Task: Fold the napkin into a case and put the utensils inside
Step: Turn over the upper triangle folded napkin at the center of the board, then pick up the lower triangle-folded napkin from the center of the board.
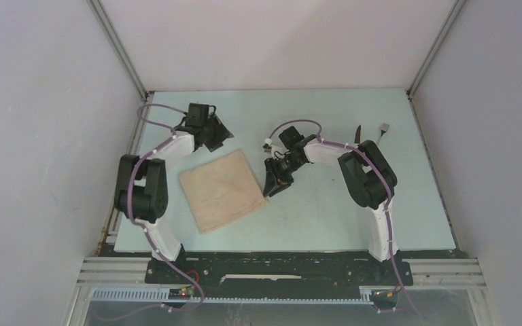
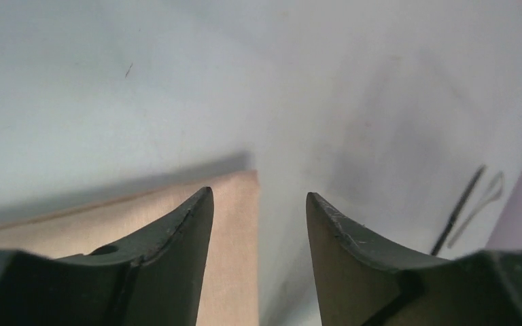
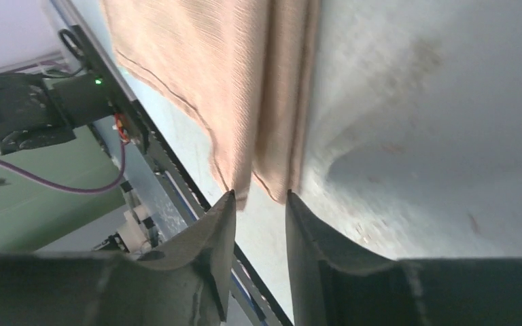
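Note:
The napkin (image 1: 221, 190) lies folded as a beige, roughly square layered cloth on the pale table, left of centre. My left gripper (image 1: 221, 139) hovers just behind its far corner. In the left wrist view the gripper (image 2: 258, 197) is open, the napkin's edge (image 2: 234, 231) showing between the fingers. My right gripper (image 1: 271, 190) sits at the napkin's right corner. It is open (image 3: 259, 197), with two cloth corners of the napkin (image 3: 231, 81) just beyond its fingertips. The utensils lie at the back right: a black knife (image 1: 357, 136) (image 2: 457, 210) and a grey fork (image 1: 383, 130) (image 2: 482, 202).
Grey enclosure walls stand on three sides of the table (image 1: 326, 217). A metal frame rail (image 1: 279, 272) with cables runs along the near edge. In the right wrist view an electronics board with a green light (image 3: 95, 81) sits past the table's edge.

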{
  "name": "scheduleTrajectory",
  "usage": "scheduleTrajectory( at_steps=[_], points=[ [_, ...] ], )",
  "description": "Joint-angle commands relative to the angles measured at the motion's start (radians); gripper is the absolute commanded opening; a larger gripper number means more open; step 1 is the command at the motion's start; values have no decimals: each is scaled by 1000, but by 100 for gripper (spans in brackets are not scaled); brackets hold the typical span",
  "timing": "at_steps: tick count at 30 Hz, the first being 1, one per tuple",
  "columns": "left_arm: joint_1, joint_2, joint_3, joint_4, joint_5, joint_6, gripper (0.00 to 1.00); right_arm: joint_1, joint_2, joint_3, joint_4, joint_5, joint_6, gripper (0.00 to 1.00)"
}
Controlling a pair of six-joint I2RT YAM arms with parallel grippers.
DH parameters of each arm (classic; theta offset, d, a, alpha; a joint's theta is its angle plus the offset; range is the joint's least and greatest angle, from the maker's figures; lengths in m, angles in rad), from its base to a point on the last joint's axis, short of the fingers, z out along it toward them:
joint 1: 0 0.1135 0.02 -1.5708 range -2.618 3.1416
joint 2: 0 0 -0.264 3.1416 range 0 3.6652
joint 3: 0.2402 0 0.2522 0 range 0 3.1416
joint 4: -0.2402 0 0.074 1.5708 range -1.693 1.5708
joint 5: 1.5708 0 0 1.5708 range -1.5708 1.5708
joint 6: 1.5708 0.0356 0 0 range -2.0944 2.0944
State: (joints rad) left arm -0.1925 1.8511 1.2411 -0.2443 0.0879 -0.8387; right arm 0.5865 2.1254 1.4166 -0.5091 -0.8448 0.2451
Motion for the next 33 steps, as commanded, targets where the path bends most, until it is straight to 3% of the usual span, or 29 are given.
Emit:
scheduleTrajectory(
  at_steps=[1,7,12,20,25,33],
  points=[
    [7,-302,-38,0,-10,95,61,-34,-116,-7,-108,109,-41,44],
    [10,-610,-200,-139,43,211,66,-33,-115,-61,-6,54,33,50],
    [46,-860,-389,-235,54,239,69,31,-102,-73,48,122,113,52],
    [66,-1092,-516,-319,102,219,69,68,-55,-77,48,188,160,52],
    [68,-1099,-508,-335,115,217,69,66,-42,-77,51,188,172,43],
    [74,-1065,-548,-308,99,179,71,21,-36,-76,6,172,126,13]
  ],
)
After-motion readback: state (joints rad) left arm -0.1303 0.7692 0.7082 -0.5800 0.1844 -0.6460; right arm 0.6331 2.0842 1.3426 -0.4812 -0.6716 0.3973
